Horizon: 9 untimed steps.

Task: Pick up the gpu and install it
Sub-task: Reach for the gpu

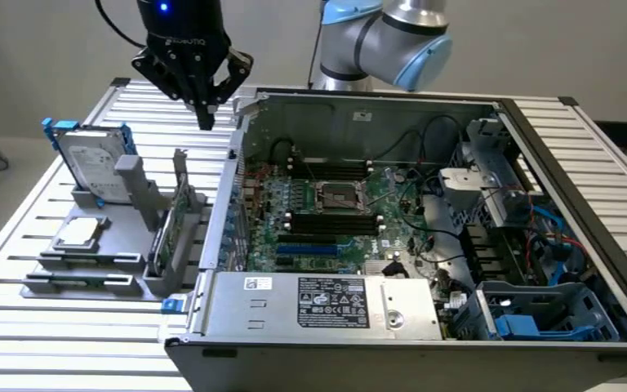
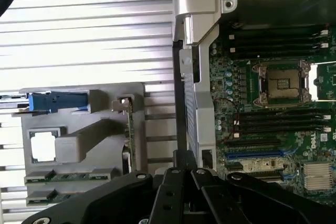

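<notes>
The gpu (image 1: pixel 172 230) stands on its edge in the grey holder (image 1: pixel 95 269) on the exterior view's left, green board showing, just outside the open computer case (image 1: pixel 423 327). In the wrist view the gpu (image 2: pixel 129 135) appears edge-on beside the case wall. My gripper (image 1: pixel 206 122) hangs in the air above and behind the gpu, near the case's back left corner. Its black fingers (image 2: pixel 184 163) are drawn together with nothing between them. The motherboard (image 1: pixel 325 208) lies inside the case, with a blue slot (image 1: pixel 308 246) toward the front.
A silver hard drive in a blue frame (image 1: pixel 91 159) stands at the back of the holder. A small square CPU chip (image 1: pixel 79 233) lies on the holder's left. The case's left wall (image 1: pixel 229 204) rises right beside the gpu. A power supply (image 1: pixel 330 302) sits at the case front.
</notes>
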Each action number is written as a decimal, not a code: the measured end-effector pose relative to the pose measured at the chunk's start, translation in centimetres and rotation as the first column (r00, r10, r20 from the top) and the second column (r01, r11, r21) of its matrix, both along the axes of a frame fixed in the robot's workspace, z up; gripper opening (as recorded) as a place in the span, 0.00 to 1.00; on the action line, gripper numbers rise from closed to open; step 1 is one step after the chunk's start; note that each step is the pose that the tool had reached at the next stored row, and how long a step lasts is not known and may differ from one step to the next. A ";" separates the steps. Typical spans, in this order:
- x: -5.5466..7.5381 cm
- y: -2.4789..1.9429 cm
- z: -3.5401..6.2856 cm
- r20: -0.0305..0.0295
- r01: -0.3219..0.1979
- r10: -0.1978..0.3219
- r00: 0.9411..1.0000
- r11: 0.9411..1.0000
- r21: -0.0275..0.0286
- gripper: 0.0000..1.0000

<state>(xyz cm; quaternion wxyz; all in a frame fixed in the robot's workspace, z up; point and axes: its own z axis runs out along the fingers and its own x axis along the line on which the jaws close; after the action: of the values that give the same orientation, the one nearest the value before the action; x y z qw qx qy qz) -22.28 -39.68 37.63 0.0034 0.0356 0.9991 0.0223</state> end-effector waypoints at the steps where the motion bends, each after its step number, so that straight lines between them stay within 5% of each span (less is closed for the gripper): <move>1: -0.5 0.01 -0.09 -0.001 0.000 0.000 1.000 1.000 0.000 0.11; 9: -4.1 0.03 -0.81 -0.008 0.000 0.000 1.000 1.000 -0.002 0.11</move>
<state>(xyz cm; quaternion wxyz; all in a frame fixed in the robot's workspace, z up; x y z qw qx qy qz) -26.38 -39.65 36.82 -0.0006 0.0356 0.9991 0.0213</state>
